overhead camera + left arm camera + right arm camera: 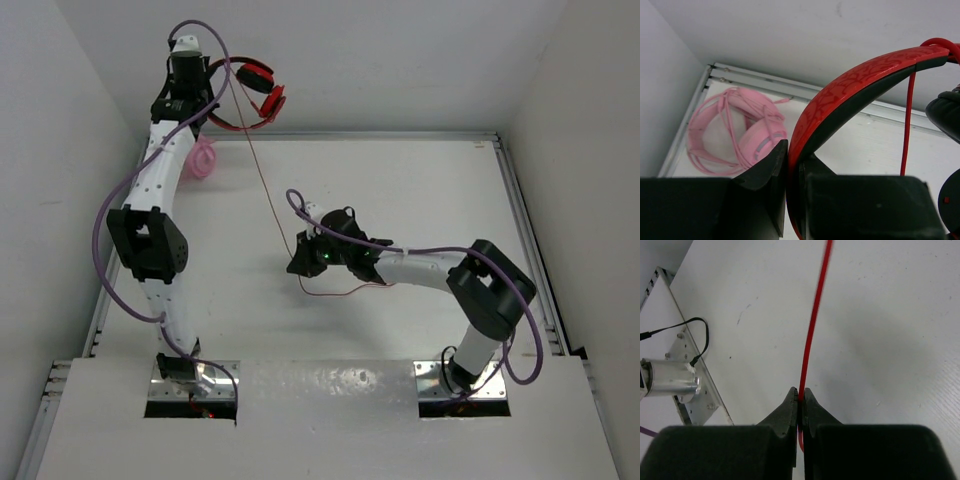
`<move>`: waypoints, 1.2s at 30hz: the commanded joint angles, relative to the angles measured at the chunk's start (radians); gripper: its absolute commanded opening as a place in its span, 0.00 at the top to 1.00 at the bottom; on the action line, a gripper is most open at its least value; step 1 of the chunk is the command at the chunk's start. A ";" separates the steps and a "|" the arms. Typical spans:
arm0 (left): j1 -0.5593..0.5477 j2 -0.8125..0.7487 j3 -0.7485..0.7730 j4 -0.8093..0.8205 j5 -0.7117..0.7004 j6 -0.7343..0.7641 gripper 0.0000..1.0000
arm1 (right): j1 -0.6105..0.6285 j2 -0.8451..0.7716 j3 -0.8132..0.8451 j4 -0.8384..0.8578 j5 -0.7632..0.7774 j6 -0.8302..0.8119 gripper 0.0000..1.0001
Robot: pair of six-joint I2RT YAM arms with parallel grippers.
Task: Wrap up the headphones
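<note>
The red headphones [258,88] hang in the air at the back left, earcups to the right of my left gripper [207,92]. That gripper [793,162] is shut on the black-and-red headband [850,90]. The thin red cable [265,185] runs taut from the headphones down to my right gripper [298,262] near the table's middle. There my right gripper [800,396] is shut on the cable [812,325]. A loose tail of cable [345,291] lies on the table beside the right wrist.
A pink coiled bundle [203,158] lies at the table's back left corner, below the held headphones; it also shows in the left wrist view [735,132]. White walls close in the table at the back and sides. A metal mounting plate [687,390] sits at the near edge.
</note>
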 commanded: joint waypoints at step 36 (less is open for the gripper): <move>-0.441 -0.144 -0.107 -0.319 0.565 0.563 1.00 | -0.657 -0.075 0.710 -0.395 0.296 -0.357 1.00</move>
